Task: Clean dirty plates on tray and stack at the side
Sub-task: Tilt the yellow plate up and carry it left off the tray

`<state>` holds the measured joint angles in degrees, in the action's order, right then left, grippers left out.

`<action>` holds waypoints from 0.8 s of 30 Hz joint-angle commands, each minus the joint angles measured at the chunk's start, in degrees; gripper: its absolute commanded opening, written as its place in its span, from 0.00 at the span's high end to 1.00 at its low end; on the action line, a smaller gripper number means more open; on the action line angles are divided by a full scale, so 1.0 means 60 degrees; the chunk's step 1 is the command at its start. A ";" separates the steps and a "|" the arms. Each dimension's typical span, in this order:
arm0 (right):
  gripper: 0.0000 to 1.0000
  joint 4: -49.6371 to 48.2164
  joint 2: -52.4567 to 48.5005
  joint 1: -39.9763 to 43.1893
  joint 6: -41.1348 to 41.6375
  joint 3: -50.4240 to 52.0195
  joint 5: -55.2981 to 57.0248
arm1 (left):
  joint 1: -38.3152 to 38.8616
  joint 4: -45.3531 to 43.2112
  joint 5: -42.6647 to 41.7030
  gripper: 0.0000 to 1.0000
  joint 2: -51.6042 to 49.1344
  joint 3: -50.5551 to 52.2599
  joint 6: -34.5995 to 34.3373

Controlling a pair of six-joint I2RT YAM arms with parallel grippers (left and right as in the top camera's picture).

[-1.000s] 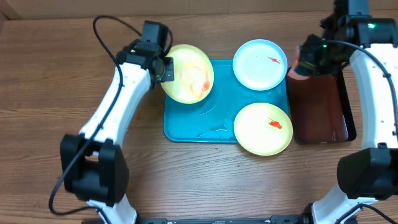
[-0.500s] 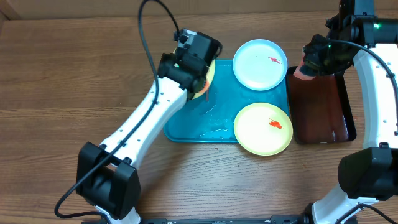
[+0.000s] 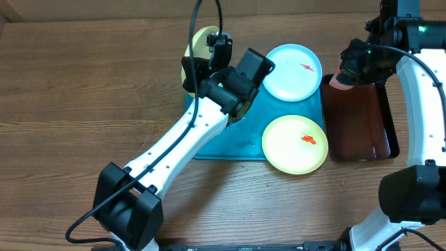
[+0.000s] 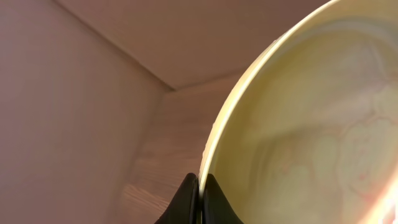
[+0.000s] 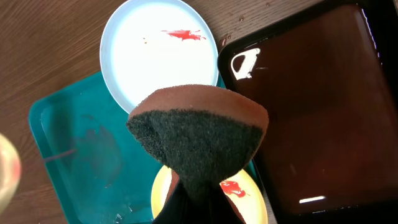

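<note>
Left arm (image 3: pixel 178 143) is reaching diagonally over the tray (image 3: pixel 244 139). Left gripper (image 4: pixel 199 186) is pinching the rim of 1 yellow-green plate (image 4: pixel 298 124), holding it on edge at the tray's far-left corner. Right gripper (image 5: pixel 196 202) is clamping a sponge (image 5: pixel 199 130).

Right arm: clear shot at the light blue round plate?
Probably yes. The right claw, shut on the brown sponge, hangs beside the light blue round plastic plate; nothing lies between, and the left arm sits past its far edge.

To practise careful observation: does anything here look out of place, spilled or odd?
Red smears soil the light blue plate and the yellow-green plate on the teal tray; the left gripper holds a third plate up on edge, streaked pink.
</note>
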<state>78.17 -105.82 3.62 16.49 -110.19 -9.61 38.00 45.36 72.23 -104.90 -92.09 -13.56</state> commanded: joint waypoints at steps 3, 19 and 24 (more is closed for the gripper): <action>0.96 0.0044 0.0029 -0.0025 -0.0044 -0.0080 0.0098 | 0.0273 -0.0073 0.1942 0.96 0.0004 -0.0153 -0.0339; 0.96 0.0146 0.0029 -0.0025 -0.0044 -0.0084 0.0098 | 0.0867 -0.0335 0.2881 0.96 0.0004 -0.0157 0.0011; 0.96 0.0146 0.0029 -0.0025 -0.0044 -0.0080 0.0098 | 0.0878 -0.0331 0.2881 0.96 0.0004 -0.0157 0.0015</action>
<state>79.13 -105.82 3.60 16.47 -110.19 -9.58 43.05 43.68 86.87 -104.90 -92.09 -13.30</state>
